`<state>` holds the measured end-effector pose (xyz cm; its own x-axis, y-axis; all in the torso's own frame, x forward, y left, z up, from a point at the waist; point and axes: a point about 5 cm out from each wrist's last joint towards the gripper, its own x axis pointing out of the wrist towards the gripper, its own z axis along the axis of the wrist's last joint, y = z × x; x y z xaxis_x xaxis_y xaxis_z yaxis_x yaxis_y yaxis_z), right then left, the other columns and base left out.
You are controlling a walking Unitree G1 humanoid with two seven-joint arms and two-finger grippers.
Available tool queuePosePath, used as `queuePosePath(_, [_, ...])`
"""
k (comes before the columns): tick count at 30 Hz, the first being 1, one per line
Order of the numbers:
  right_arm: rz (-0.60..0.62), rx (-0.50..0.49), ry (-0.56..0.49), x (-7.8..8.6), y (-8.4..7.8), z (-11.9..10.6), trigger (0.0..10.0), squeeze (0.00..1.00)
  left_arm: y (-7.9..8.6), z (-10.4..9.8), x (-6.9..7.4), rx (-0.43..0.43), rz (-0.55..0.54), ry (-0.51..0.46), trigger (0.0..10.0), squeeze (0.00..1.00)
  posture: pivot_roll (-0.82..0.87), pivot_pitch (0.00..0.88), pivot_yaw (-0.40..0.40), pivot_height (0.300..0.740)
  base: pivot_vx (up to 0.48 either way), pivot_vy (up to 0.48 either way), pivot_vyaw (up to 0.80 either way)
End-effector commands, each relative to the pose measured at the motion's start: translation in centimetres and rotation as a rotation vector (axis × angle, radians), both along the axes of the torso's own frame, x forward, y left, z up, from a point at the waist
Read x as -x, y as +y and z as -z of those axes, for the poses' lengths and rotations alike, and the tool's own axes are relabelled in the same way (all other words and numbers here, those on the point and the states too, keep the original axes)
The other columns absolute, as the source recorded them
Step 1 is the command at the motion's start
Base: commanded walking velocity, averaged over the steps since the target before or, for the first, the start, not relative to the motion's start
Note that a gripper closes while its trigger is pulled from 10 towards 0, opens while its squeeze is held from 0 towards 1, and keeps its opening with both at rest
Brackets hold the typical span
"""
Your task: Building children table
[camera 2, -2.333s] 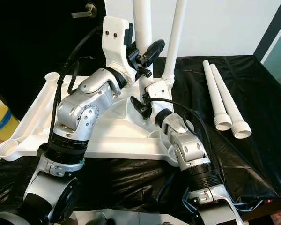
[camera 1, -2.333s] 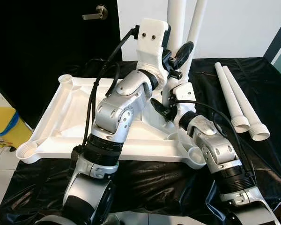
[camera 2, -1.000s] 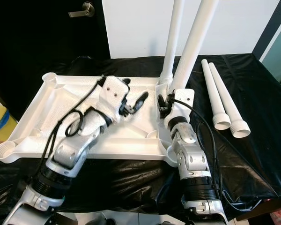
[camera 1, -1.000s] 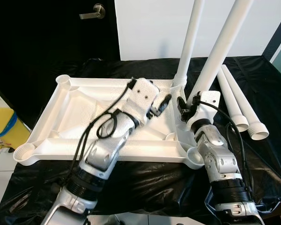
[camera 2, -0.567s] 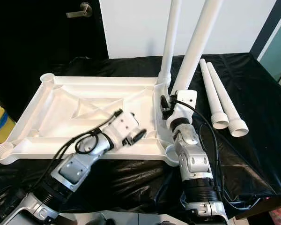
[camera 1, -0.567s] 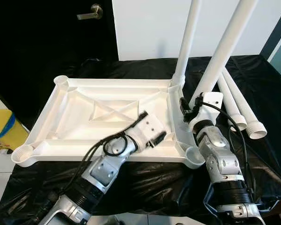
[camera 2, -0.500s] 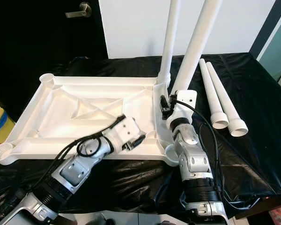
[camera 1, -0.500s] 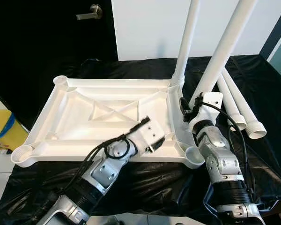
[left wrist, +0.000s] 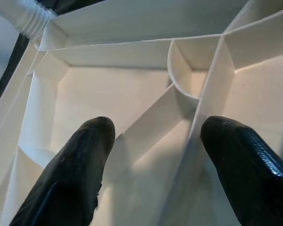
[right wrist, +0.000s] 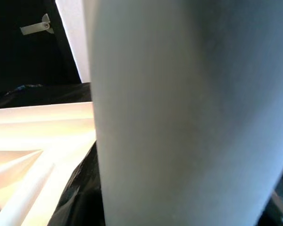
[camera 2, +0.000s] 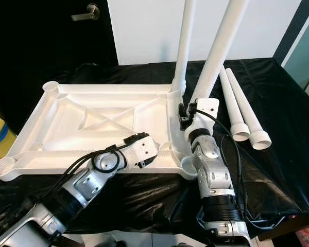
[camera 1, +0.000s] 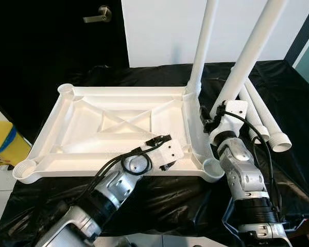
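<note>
A white table top (camera 1: pixel 82 131) lies upside down on the black cloth. One white leg (camera 1: pixel 203 46) stands upright in its far right corner. A second leg (camera 1: pixel 250 51) leans at a tilt beside it, and my right gripper (camera 1: pixel 207 119) is shut on its lower end, just above the right rim. That leg (right wrist: pixel 179 113) looms close in the right wrist view. The near right corner socket (camera 1: pixel 213 167) holds nothing. My left gripper (left wrist: pixel 155 136) rests low by the near rim, open, its fingers (left wrist: pixel 85 155) spread over the ribbed underside.
Two spare white legs (camera 1: pixel 268 128) lie side by side on the cloth at the right. Open sockets sit at the left corners (camera 1: pixel 23 170). Behind the table stand a dark door with a handle (camera 1: pixel 98 14) and a white wall. A yellow bin (camera 1: pixel 2 141) stands at left.
My left arm has come down from beside the upright leg and drawn back to the table top's near rim. The right gripper keeps hold of the tilted leg, shifted to the right.
</note>
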<state>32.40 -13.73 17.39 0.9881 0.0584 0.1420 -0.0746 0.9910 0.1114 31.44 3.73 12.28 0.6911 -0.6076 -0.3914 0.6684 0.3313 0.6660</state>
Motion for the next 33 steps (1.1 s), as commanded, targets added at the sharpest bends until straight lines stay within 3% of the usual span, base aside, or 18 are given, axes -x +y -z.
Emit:
queuePosePath(1, [0.002, 0.001, -0.02, -0.1, 0.1, -0.4, 10.0, 0.0, 2.2, 1.2, -1.1, -0.078, -0.159, -0.055, 10.0, 0.0, -0.05, 0.057, 0.005, 0.74, 0.0, 0.0, 0.0])
queuePosePath(3, [-0.003, 0.0, -0.02, -0.1, 0.2, -0.4, 10.0, 0.0, 3.3, 0.5, -2.6, -0.117, -0.224, -0.111, 10.0, 0.0, -0.05, 0.059, 0.003, 0.74, 0.0, 0.0, 0.0])
queuePosePath(6, [-0.007, 0.002, -0.021, 0.0, 0.2, -0.4, 10.0, 0.0, 3.9, -0.3, -3.5, -0.128, -0.244, -0.137, 10.0, 0.0, -0.05, 0.061, 0.001, 0.74, 0.0, 0.0, 0.0])
queuePosePath(10, [-0.014, 0.015, -0.019, 0.1, 0.2, -0.2, 10.0, 0.0, 4.1, -1.1, -3.7, -0.106, -0.236, -0.135, 10.0, 0.0, -0.05, 0.066, 0.002, 0.74, 0.0, 0.0, 0.0])
queuePosePath(14, [-0.016, 0.024, -0.016, 0.3, 0.2, 0.0, 10.0, 0.0, 3.6, -1.1, -3.0, -0.046, -0.188, -0.087, 10.0, 0.0, -0.05, 0.069, 0.002, 0.74, 0.0, 0.0, 0.0])
queuePosePath(16, [-0.021, 0.027, -0.013, 0.7, 0.1, 0.3, 10.0, 0.0, 2.5, -0.8, -1.3, 0.075, -0.092, -0.002, 10.0, 0.0, -0.06, 0.075, 0.002, 0.74, 0.0, 0.0, 0.0])
queuePosePath(17, [-0.021, 0.027, -0.013, 0.7, 0.1, 0.3, 10.0, 0.0, 2.5, -0.8, -1.3, 0.075, -0.092, -0.002, 10.0, 0.0, -0.06, 0.075, 0.002, 0.74, 0.0, 0.0, 0.0])
queuePosePath(18, [-0.027, 0.023, -0.016, 0.8, 0.1, 0.4, 10.0, 0.0, 1.8, -0.8, -0.1, 0.152, -0.035, 0.04, 10.0, 0.0, -0.06, 0.077, 0.001, 0.74, 0.0, 0.0, 0.0])
queuePosePath(19, [-0.027, 0.023, -0.016, 0.8, 0.1, 0.4, 10.0, 0.0, 1.8, -0.8, -0.1, 0.152, -0.035, 0.04, 10.0, 0.0, -0.06, 0.077, 0.001, 0.74, 0.0, 0.0, 0.0])
queuePosePath(20, [-0.033, 0.027, -0.017, 0.9, 0.1, 0.5, 10.0, 0.0, 1.2, -1.1, 0.9, 0.243, 0.011, 0.069, 10.0, 0.0, -0.05, 0.079, -0.002, 0.74, 0.0, 0.0, 0.0])
queuePosePath(21, [-0.033, 0.027, -0.017, 0.9, 0.1, 0.5, 10.0, 0.0, 1.2, -1.1, 0.9, 0.243, 0.011, 0.069, 10.0, 0.0, -0.05, 0.079, -0.002, 0.74, 0.0, 0.0, 0.0])
queuePosePath(22, [-0.041, 0.03, -0.02, 0.9, 0.3, 0.5, 10.0, 0.0, 0.9, -1.5, 1.6, 0.335, 0.034, 0.102, 10.0, 0.0, -0.05, 0.079, -0.002, 0.74, 0.0, 0.0, 0.0])
queuePosePath(24, [-0.041, 0.03, -0.02, 0.9, 0.3, 0.5, 10.0, 0.0, 0.9, -1.5, 1.6, 0.335, 0.034, 0.102, 10.0, 0.0, -0.05, 0.079, -0.002, 0.74, 0.0, 0.0, 0.0])
queuePosePath(25, [-0.053, 0.037, -0.022, 0.9, 0.5, 0.6, 10.0, 0.0, 0.6, -2.1, 2.1, 0.419, 0.048, 0.123, 10.0, 0.0, -0.05, 0.079, -0.004, 0.74, 0.0, 0.0, 0.0])
queuePosePath(26, [-0.053, 0.037, -0.022, 0.9, 0.5, 0.6, 10.0, 0.0, 0.6, -2.1, 2.1, 0.419, 0.048, 0.123, 10.0, 0.0, -0.05, 0.079, -0.004, 0.74, 0.0, 0.0, 0.0])
queuePosePath(28, [-0.099, 0.047, -0.008, 1.1, 1.0, 1.2, 10.0, 0.0, 0.6, -3.1, 2.4, 0.597, 0.005, 0.158, 10.0, 0.0, -0.04, 0.079, -0.012, 0.74, 0.0, 0.0, 0.0])
queuePosePath(33, [-0.133, 0.055, 0.004, 1.6, 1.3, 1.7, 10.0, 0.0, 0.9, -3.5, 2.6, 0.664, -0.029, 0.15, 10.0, 0.0, -0.03, 0.08, -0.015, 0.74, 0.0, 0.0, 0.0])
